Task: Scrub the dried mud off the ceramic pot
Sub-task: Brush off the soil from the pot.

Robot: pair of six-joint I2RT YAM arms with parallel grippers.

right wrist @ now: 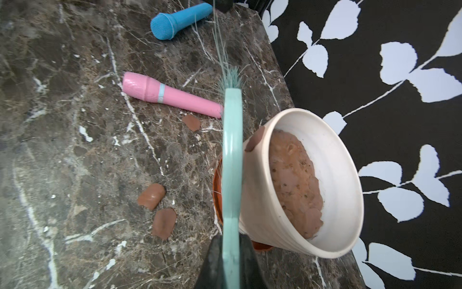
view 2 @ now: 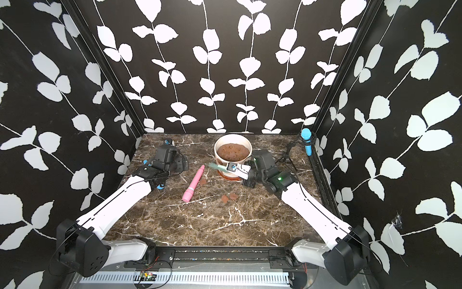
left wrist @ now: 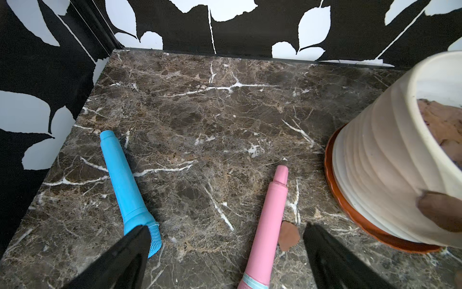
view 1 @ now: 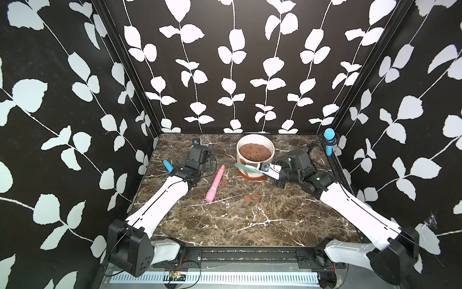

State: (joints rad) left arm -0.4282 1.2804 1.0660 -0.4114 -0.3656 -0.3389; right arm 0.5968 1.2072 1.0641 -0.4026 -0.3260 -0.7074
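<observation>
Three chips of the dried mud (view 1: 247, 199) lay loose on the marble tabletop (view 1: 250, 225) in both top views, apart from the ceramic pot (view 1: 272, 155). The pot stood on its orange saucer (view 1: 251, 177) near the back wall, with brown soil (view 1: 254, 152) inside. The right gripper (view 1: 264, 167) was clamped on the handle of a teal brush (view 1: 247, 167), bristle end at the pot's front wall. A pink toy microphone (view 1: 215, 184) lay near the pot, and a blue toy microphone (view 1: 168, 166) lay beside the left arm. Left wrist view: the left gripper (left wrist: 226, 226) was spread wide and held nothing. One mud patch (left wrist: 440, 212) clung to the ribbed wall below the rim. Right wrist view: that patch sat just beside the brush handle, and whether the bristles touched the pot could not be told. Judgement: mostly done, with at least this patch left; the pot's far side was unseen. Room: the front of the table was open. The back wall stood close behind the pot, a stand-mounted microphone (view 1: 329, 140) occupied the corner by the right arm, and the pink microphone lay near any forward sweep.
</observation>
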